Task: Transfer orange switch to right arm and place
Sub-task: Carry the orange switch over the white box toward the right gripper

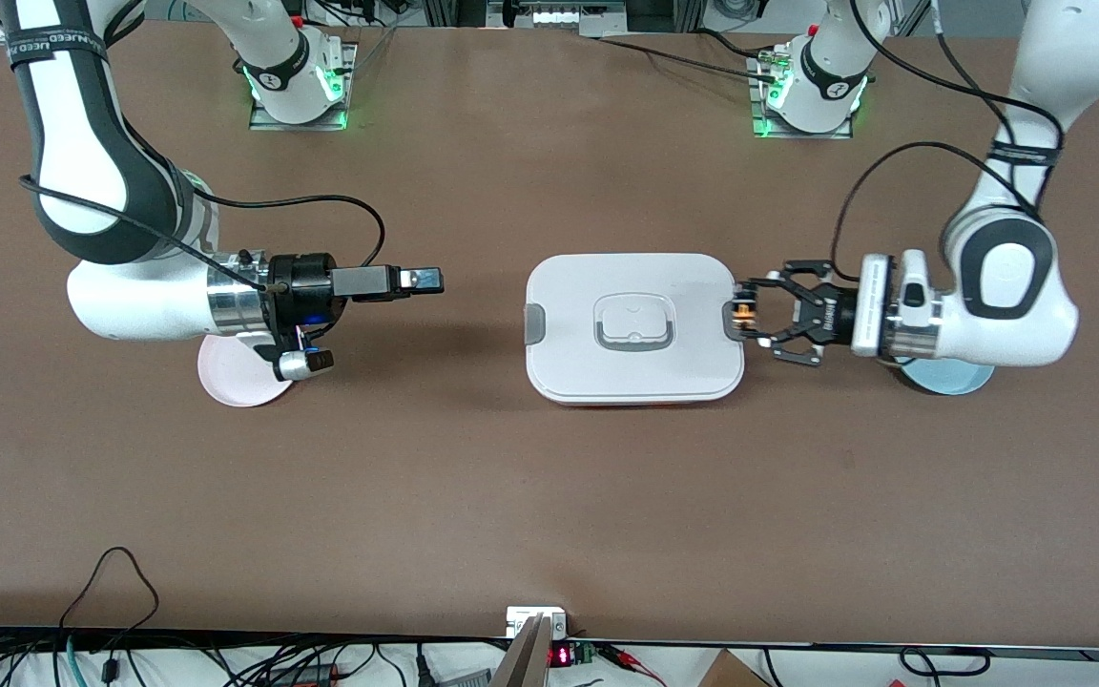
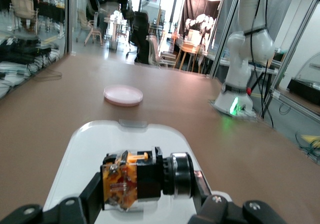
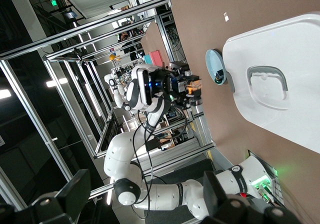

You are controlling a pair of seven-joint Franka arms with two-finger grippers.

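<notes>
The step in hand looks like the handover itself. The left gripper (image 1: 750, 317) is clamped on the orange switch (image 1: 746, 318) and holds it up over the end of the white lidded box (image 1: 633, 329) toward the left arm's end of the table. To do this well, the left arm should carry the switch level toward the middle, over the box, and present its free middle outward. The right gripper (image 1: 421, 280) needs bare surface to close on, clear of the left fingers. The right arm should line its slim fingers up with that free middle, close firmly, and only then should the left jaws release; letting go early would likely drop the small part onto the lid.

In the left wrist view the switch (image 2: 145, 180) sits crosswise between the left fingers, with its orange-amber end against one finger and the dark barrel and silver ring against the other. The right gripper's jaws stand open and empty over bare table, well apart from the switch, with the whole box between them. A pink plate (image 1: 237, 375) lies under the right wrist, and a blue plate (image 1: 945, 378) under the left.
</notes>
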